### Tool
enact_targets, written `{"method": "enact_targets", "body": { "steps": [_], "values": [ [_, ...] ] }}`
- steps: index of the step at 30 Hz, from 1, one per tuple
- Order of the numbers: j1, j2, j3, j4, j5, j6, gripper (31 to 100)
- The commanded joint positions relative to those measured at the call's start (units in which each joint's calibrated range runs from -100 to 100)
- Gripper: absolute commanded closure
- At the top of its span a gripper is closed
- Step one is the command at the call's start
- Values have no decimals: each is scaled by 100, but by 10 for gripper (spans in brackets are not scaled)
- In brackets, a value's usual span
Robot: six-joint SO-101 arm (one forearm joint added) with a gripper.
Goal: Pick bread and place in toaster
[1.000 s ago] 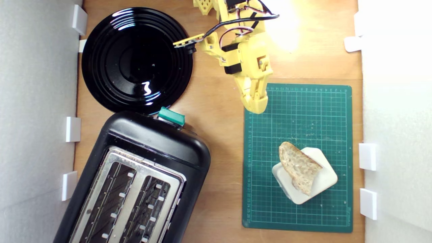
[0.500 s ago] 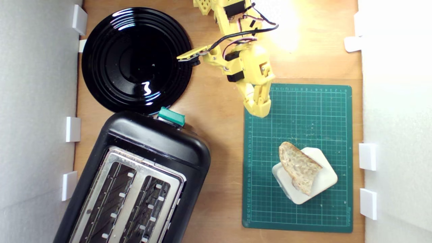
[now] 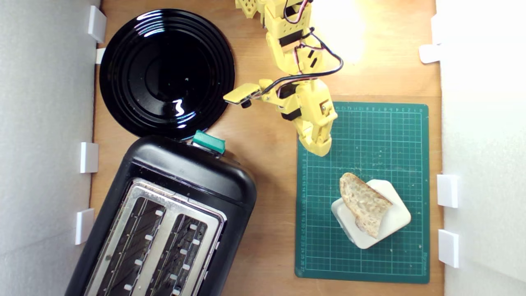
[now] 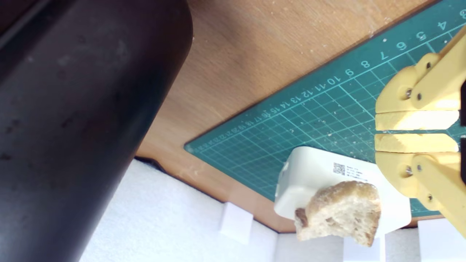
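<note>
The bread (image 3: 364, 204), a tan holey half-slice with a brown crust, leans on a cream-white block (image 3: 388, 224) on the green cutting mat (image 3: 370, 135). In the wrist view the bread (image 4: 340, 213) rests against that block (image 4: 309, 174). My yellow gripper (image 3: 321, 149) hovers over the mat's corner, short of the bread and apart from it; its jaws are shut with nothing between them, as the wrist view (image 4: 376, 131) shows. The black toaster (image 3: 185, 172) with a silver top and a teal lever (image 3: 209, 142) lies at the exterior view's lower left; its dark side (image 4: 72, 109) fills part of the wrist view.
A round glossy black plate (image 3: 166, 72) sits at the exterior view's upper left, beside the arm. White foam walls (image 3: 45, 148) with small white brackets border the wooden table (image 3: 271, 172) on both sides.
The arm has stretched out, carrying the shut gripper down the exterior view onto the mat's corner and closer to the bread. Bread, block, toaster and plate have not moved.
</note>
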Motion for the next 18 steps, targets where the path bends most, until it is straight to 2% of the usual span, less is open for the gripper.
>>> {"method": "enact_targets", "body": {
  "steps": [1,11,15,18],
  "values": [
    [-98,86,-347,17,-173,34,990],
    [-147,194,-565,17,-301,-14,993],
    [-139,669,-592,26,-1529,18,994],
    [-147,1184,-728,71,-1982,23,994]
  ]
}}
